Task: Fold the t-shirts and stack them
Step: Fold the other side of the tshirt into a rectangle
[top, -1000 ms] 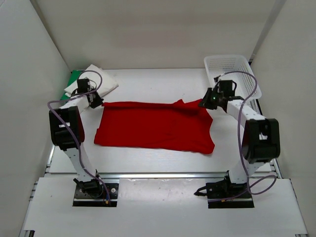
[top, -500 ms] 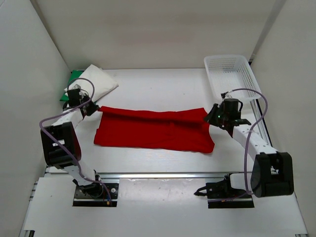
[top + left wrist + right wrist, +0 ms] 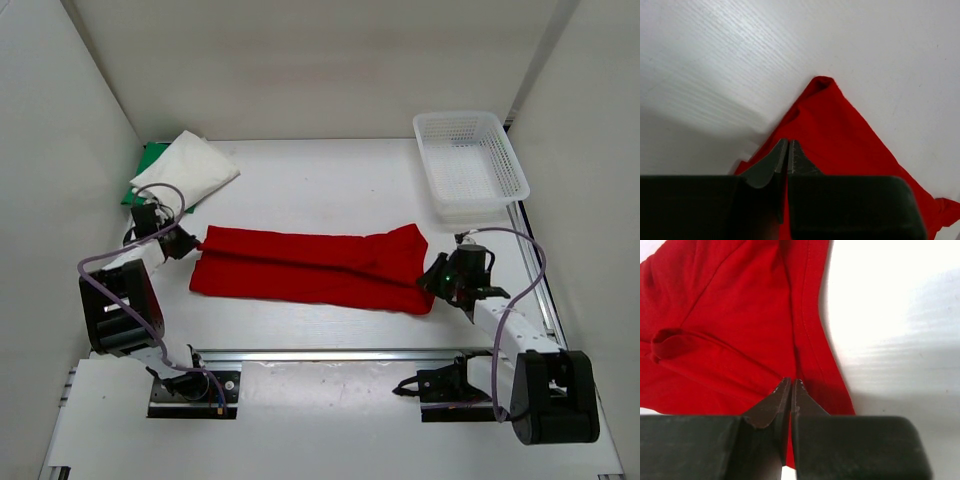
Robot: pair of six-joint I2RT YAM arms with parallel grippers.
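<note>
**Table (image 3: 330, 185) layout**

The middle t-shirt (image 3: 310, 265) lies crosswise at centre, with the left gripper (image 3: 188, 243) at its left end and the right gripper (image 3: 432, 279) at its right. Behind, far left, the upper t-shirt (image 3: 187, 168) rests on the lower t-shirt (image 3: 150, 155). The mesh basket (image 3: 470, 170) stands far right.

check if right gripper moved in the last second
Yes: the right gripper pulled toward the near edge, away from the basket, dragging the red shirt.

A white table (image 3: 330, 180) with a faint grain stands inside plain white walls: a back wall (image 3: 300, 70) on the far side, a left wall (image 3: 50, 150) and a right wall (image 3: 590, 150). An aluminium rail (image 3: 330, 353) crosses its near edge, with a white board (image 3: 330, 420) nearer still. The light is even and the shadows are soft.
</note>
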